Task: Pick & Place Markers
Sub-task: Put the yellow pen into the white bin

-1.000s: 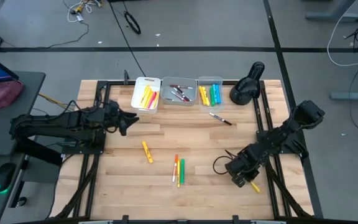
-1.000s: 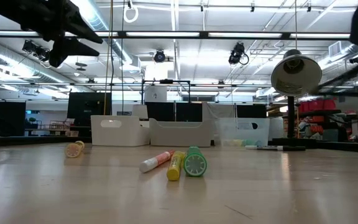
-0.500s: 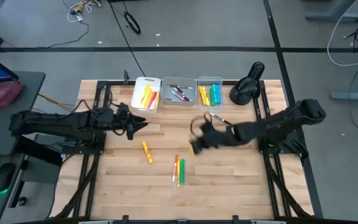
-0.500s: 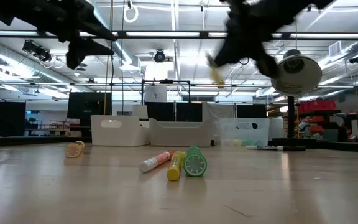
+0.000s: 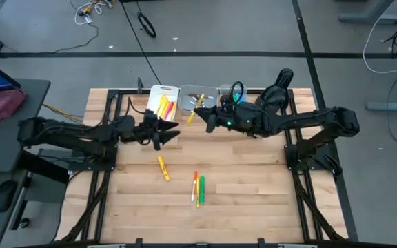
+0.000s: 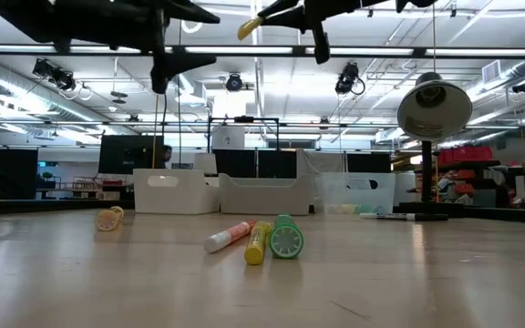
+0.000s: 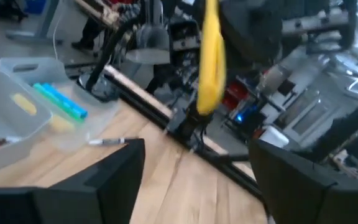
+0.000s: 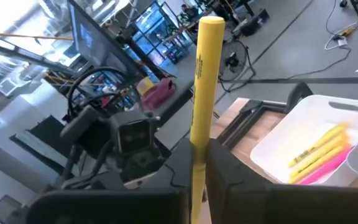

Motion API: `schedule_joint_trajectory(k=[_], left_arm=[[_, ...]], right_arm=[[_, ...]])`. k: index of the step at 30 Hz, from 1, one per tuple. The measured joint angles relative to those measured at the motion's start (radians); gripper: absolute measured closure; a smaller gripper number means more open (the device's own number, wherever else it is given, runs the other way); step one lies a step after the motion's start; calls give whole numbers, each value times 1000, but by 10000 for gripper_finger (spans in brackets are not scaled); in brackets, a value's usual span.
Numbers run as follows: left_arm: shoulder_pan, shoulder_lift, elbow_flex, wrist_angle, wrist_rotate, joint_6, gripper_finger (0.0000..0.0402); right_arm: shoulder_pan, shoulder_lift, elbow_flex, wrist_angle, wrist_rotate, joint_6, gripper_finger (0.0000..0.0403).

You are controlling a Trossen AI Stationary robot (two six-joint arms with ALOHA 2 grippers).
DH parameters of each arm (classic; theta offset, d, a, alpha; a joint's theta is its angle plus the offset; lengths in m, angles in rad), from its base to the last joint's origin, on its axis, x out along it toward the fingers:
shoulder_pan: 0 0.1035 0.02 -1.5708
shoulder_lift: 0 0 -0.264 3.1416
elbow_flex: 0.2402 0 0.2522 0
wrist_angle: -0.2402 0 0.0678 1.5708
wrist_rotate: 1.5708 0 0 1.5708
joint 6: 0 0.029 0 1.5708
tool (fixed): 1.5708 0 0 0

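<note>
My right gripper (image 5: 205, 117) hangs high over the table just in front of the bins, shut on a yellow marker (image 5: 194, 114). My left gripper (image 5: 165, 132) is open and in the air, left of it, near the white bin (image 5: 163, 105); the left wrist view looks between its fingers at the held marker (image 7: 209, 62). One yellow-orange marker (image 5: 163, 167) and three more markers, orange, yellow and green (image 5: 198, 189), lie flat on the wood. The bins hold yellow and pink markers (image 8: 319, 149), dark ones (image 5: 198, 102), and yellow, green and blue ones (image 5: 233, 103). My right gripper pinches the yellow marker's barrel (image 8: 199, 134) between its two fingers (image 8: 241, 168), which lie across it. The fingers come level from the table's right side. The marker is lifted clear, high above the table, tilted, with a long end (image 6: 248, 28) standing free of the fingers.
Three bins (image 6: 262, 193) stand in a row at the table's far edge, with a black lamp (image 5: 274, 96) to their right. A thin dark marker (image 7: 107, 142) lies on the wood before the clear bin. The two arms are close together over the far middle.
My right gripper has swung from the table's near right corner up and toward the far left, carrying the yellow marker off the wood to a spot before the bins. My left gripper has moved toward the right, nearer to it, and stays open.
</note>
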Motion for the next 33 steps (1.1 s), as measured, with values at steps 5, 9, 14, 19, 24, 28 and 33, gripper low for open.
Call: schedule_joint_trajectory(k=[5, 9, 14, 19, 24, 28, 33], left_arm=[[17, 87, 0, 136, -28, 64, 95], [15, 149, 38, 190, -39, 199, 95], [15, 223, 138, 169, -60, 316, 95], [18, 266, 229, 85, -40, 379, 112], [20, 269, 270, 27, -27, 384, 178], [35, 269, 270, 20, -23, 362, 256], [56, 269, 269, 18, 38, 310, 361]], right_arm=[[2, 0, 0, -4, -6, 8, 388], [2, 0, 0, -5, -4, 9, 388], [2, 0, 0, -2, -4, 9, 388], [2, 0, 0, -3, -3, 9, 388], [2, 0, 0, -3, -2, 9, 388], [2, -1, 0, -3, -2, 9, 388], [3, -1, 0, -4, 7, 3, 370]])
